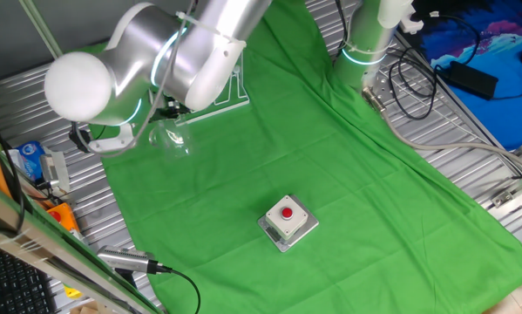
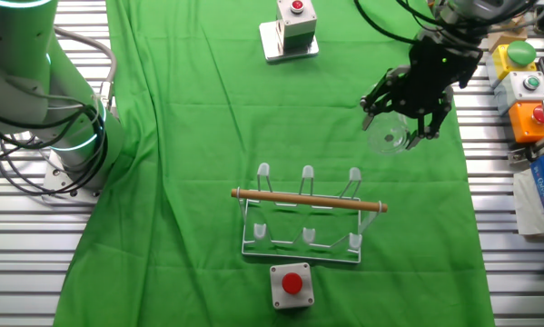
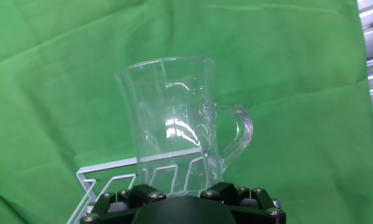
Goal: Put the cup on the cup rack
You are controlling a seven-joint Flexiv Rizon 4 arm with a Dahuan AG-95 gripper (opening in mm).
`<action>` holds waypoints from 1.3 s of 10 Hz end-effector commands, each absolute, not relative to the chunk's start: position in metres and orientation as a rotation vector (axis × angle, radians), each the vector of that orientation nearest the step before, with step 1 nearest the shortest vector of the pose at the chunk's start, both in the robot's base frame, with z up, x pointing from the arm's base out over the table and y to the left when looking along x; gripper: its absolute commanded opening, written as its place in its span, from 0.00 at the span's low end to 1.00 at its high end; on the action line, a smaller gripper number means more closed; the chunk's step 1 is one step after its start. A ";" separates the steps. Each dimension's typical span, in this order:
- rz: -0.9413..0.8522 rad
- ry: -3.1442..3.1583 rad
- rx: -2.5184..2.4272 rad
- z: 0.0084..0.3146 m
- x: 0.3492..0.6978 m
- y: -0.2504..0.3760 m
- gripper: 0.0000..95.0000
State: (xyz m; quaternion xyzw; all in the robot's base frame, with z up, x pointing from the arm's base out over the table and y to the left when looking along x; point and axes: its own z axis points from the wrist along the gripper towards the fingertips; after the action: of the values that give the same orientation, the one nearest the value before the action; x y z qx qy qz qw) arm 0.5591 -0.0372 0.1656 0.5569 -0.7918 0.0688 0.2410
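The clear cup (image 3: 174, 118), with its handle to the right, fills the hand view. It is held off the green cloth by my gripper (image 3: 183, 188), whose jaws are shut on its base. In the other fixed view my gripper (image 2: 410, 95) holds the cup (image 2: 389, 138) in the air, beyond the right end of the cup rack (image 2: 308, 202) and apart from it. The rack is white wire with a wooden top bar. One corner of it shows low left in the hand view (image 3: 93, 177). In one fixed view the cup (image 1: 170, 139) hangs below the arm, and the rack (image 1: 230, 98) is mostly hidden behind it.
A red-button box (image 2: 291, 283) sits just in front of the rack and also shows in one fixed view (image 1: 288, 222). A second one (image 2: 290, 27) stands farther back on the cloth. Button boxes (image 2: 526, 82) line the right side. The robot base (image 2: 67, 136) stands at the left.
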 end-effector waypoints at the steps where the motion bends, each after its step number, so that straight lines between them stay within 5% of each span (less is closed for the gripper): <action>1: 0.187 -2.184 1.513 0.165 0.559 -0.037 0.00; 13: 0.122 -2.400 1.554 0.165 0.559 -0.037 0.00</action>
State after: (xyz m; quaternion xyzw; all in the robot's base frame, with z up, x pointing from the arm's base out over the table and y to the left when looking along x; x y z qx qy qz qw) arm 0.5566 -0.0378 0.1649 0.5381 -0.8306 0.0429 0.1369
